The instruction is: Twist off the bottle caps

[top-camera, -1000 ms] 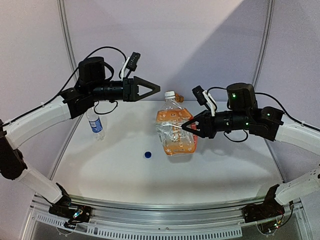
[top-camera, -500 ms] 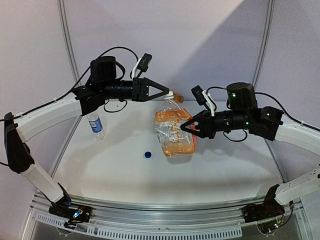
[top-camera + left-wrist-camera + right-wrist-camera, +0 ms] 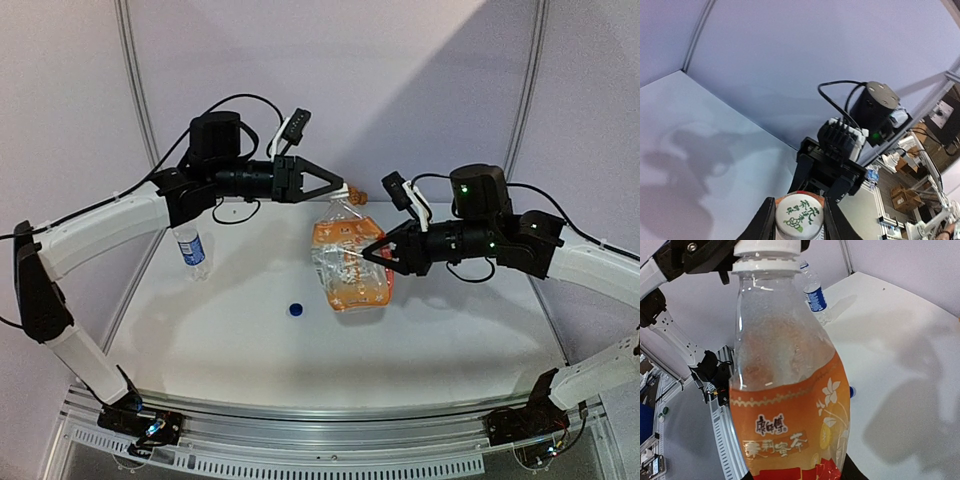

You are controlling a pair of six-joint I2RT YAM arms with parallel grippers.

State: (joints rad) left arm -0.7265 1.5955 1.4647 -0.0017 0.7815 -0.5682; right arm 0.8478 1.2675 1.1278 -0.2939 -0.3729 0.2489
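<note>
White cap (image 3: 800, 217) sits pinched by the left gripper (image 3: 343, 189), its fingers nearly closed, atop the orange bottle (image 3: 345, 272). The right gripper (image 3: 370, 252) clamps that bottle's body, seemingly lifted off the table (image 3: 450, 330). The dark blue cap (image 3: 296, 309) lies apart, nearer.

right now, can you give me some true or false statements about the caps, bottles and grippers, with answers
1. The white cap sits on the orange bottle. True.
2. The right gripper is empty. False: it grips the orange bottle's body.
3. The dark blue cap lies on the table. True.
4. The water bottle lies on its side. False: it stands upright.
5. The left gripper hangs far from the white cap. False: its fingers clasp the cap's sides.
</note>
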